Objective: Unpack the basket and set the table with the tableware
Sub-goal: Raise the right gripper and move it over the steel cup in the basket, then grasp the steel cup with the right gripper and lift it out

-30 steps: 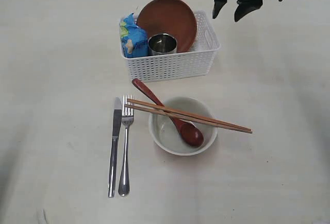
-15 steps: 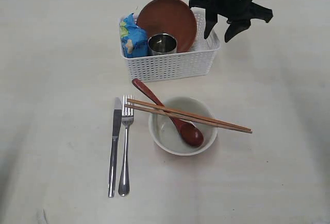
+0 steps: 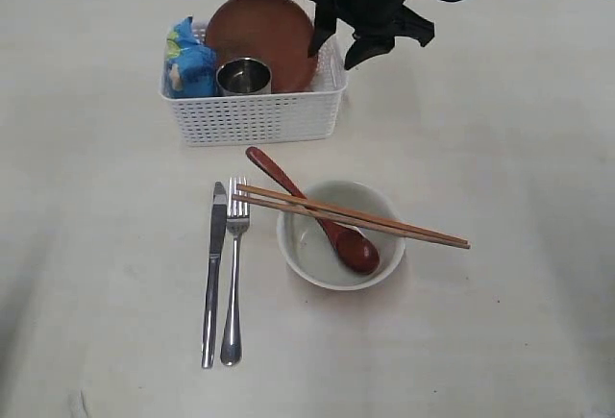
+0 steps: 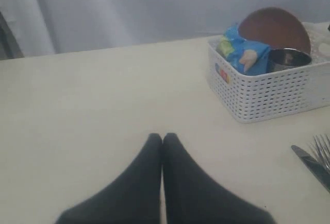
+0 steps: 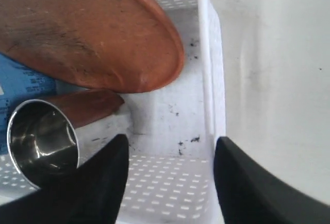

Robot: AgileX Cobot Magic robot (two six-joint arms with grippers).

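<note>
The white basket (image 3: 252,115) stands at the back of the table (image 3: 500,130) and holds a reddish-brown plate (image 3: 259,29) leaning upright and a steel cup (image 3: 242,77). My right gripper (image 3: 336,53) is open and straddles the basket's right wall (image 5: 214,95), one finger inside and one outside, holding nothing. The cup (image 5: 44,136) lies beside the inner finger. In front stand the white bowl (image 3: 288,245) with the dark red spoon (image 3: 317,216) in it, chopsticks (image 3: 413,231) across its rim, and the knife (image 3: 213,274) and fork (image 3: 233,274). My left gripper (image 4: 162,137) is shut and empty, well above the table.
A blue snack bag (image 3: 187,64) fills the basket's left end. The left wrist view shows the basket (image 4: 268,92) some way ahead, with the knife tip (image 4: 312,165) at the picture's edge. A grey curtain hangs behind the table.
My right gripper came down and leftward onto the basket's right end. The basket, with plate, cup and bag, has slid to the left on the table.
</note>
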